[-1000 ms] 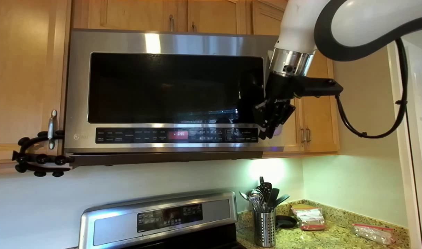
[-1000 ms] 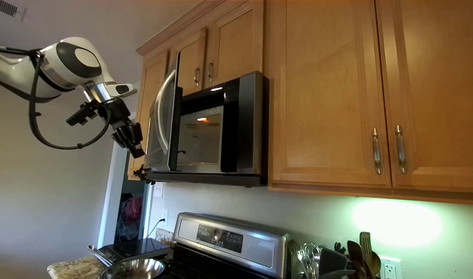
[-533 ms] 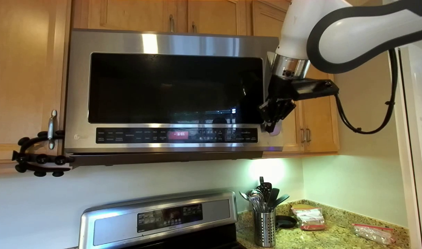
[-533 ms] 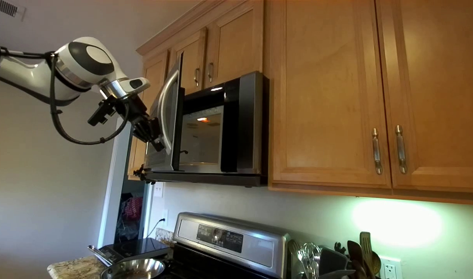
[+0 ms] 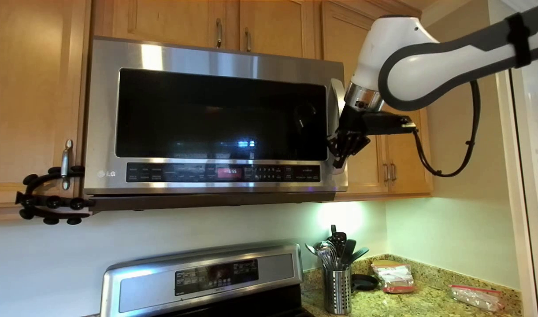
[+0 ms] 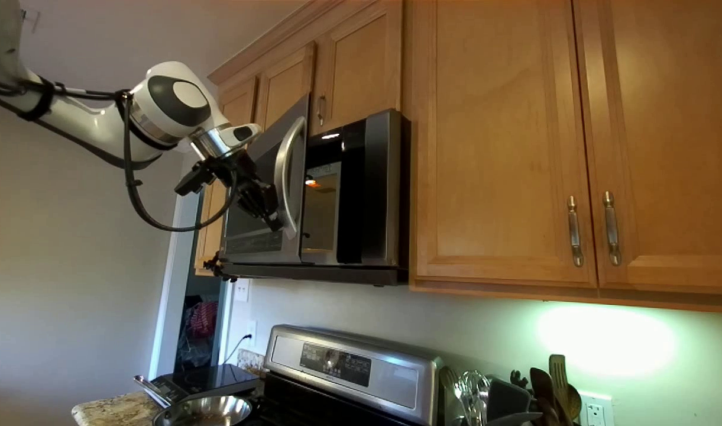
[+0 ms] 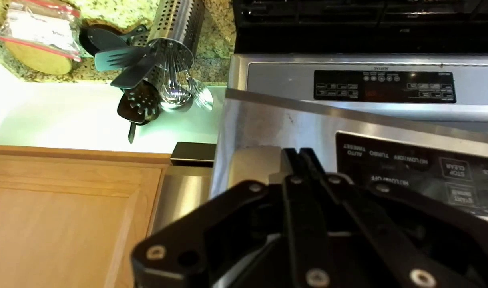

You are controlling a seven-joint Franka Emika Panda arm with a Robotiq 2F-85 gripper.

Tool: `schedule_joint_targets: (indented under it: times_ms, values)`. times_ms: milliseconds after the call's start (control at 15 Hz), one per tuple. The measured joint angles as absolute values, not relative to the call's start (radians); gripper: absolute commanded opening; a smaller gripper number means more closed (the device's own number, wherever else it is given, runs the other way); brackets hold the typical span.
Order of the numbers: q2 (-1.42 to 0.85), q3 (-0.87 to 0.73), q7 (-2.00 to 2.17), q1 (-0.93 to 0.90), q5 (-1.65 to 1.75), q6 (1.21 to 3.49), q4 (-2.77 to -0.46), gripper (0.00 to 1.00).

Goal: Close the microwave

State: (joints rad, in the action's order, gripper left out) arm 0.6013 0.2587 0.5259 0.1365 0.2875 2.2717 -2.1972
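The microwave (image 5: 224, 119) is a wide steel box with a dark glass door, mounted under the cabinets. In an exterior view its door (image 6: 260, 251) stands partly open, with a gap to the microwave's body (image 6: 379, 195). The curved steel handle (image 6: 282, 171) is on the door's free edge; it also shows in the wrist view (image 7: 253, 162). My gripper (image 7: 299, 154) is shut and empty, its two fingertips together beside the handle's lower end. In both exterior views the gripper (image 5: 338, 165) (image 6: 275, 223) is at the door's front near the handle. Whether it touches handle or door is hard to tell.
The steel stove (image 5: 202, 277) stands below the microwave. A steel utensil holder (image 5: 338, 290) stands on the counter beside it. A black flexible tripod (image 5: 53, 202) sits at the microwave's hinge-side lower corner. Wooden cabinets (image 6: 502, 148) flank it. A pan (image 6: 207, 408) lies near the stove.
The door has swung partway toward the microwave's body, narrowing the gap. My gripper has moved with it to the handle, and the arm has come nearer. The gripper has closed.
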Motion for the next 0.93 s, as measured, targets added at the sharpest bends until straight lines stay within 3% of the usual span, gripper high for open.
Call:
schedule_joint_targets:
  times_ms: [400,933]
  values:
    - [0.465,0.181,0.471,0.149,0.287,2.312,-2.108,0.06]
    - [0.396,0.209,0.507,0.112,0.274,2.308,-2.085,0.05]
